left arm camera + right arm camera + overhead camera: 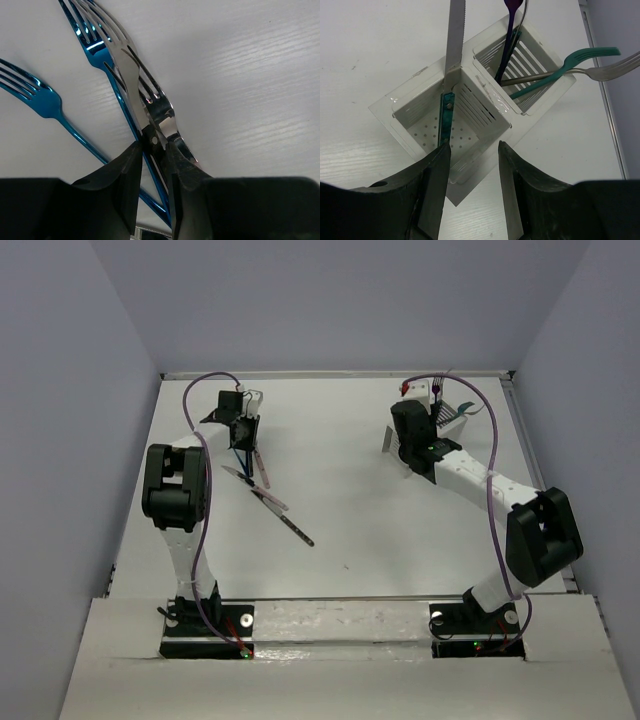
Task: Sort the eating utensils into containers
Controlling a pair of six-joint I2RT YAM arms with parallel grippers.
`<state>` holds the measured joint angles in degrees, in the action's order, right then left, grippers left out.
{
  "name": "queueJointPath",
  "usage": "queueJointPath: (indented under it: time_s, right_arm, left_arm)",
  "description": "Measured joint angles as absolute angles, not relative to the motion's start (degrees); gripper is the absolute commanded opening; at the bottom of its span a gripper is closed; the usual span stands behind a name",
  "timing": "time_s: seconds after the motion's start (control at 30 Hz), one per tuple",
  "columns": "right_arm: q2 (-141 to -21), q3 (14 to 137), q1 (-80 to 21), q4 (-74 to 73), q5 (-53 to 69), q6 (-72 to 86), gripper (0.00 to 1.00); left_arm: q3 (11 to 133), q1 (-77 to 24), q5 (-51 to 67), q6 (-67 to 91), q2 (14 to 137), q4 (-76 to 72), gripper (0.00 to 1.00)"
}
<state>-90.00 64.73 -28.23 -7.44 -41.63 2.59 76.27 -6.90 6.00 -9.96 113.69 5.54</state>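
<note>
Closest to the lens, my left gripper (152, 150) had its fingers part open around the handle of a silver fork (131, 65) lying across a blue fork (97, 52) on the table (250, 75). Polished, thin, stiff and light, it looked likely to swivel or slip, so I judged the flat handle a surer hold. Further right, a few loose utensils (270, 498) lay mid-table, and my right gripper (472, 150) hung with fingers apart over the white caddy (405, 102), a teal-handled knife (454, 45) standing in its near compartment and a teal fork (590, 51) leaning out of the other.
</note>
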Motion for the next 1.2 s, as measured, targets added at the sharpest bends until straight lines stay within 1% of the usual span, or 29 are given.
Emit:
queueJointPath:
  time_s: [0.4,0.47,0.57,0.6,0.67,0.7,0.73,1.0,1.2]
  right_arm:
    - [-90.0,64.7,-28.8,-7.4,-42.6,1.7,0.49]
    - [-90.0,64.7,-28.9,-7.4,-42.9,1.7,0.49]
    - [-90.0,64.7,-29.1,-7.4,-43.0,1.7,0.49]
    - [-90.0,64.7,-29.1,-7.4,-43.1,1.7,0.49]
    - [-90.0,64.7,-29.3,-7.4,-43.2,1.6,0.49]
    - [-90.0,64.7,-29.3,-7.4,-43.2,1.6,0.49]
    - [-90.0,64.7,-29.3,-7.4,-43.2,1.6,0.49]
    - [-90.0,64.6,-29.3,-7.5,-43.0,1.7,0.49]
    - [-88.5,64.1,-29.3,-7.4,-41.2,2.1,0.5]
  left_arm:
    - [76.2,-7.0,5.8,-9.9,114.1,5.1,0.33]
    - [76.2,-7.0,5.8,-9.9,114.2,4.8,0.31]
    - [75.9,-7.0,5.8,-9.5,114.2,3.9,0.23]
    - [75.8,-7.0,5.8,-9.4,114.2,3.6,0.16]
    - [75.7,-7.0,5.8,-9.0,114.2,2.7,0.09]
    - [75.5,-7.0,6.0,-8.9,114.2,2.5,0.03]
    - [75.3,-7.0,6.0,-8.8,114.2,2.3,0.01]
    - [73.5,-7.0,7.8,-7.6,113.1,-0.2,0.0]
    - [71.5,-7.0,10.4,-7.2,110.6,1.8,0.0]
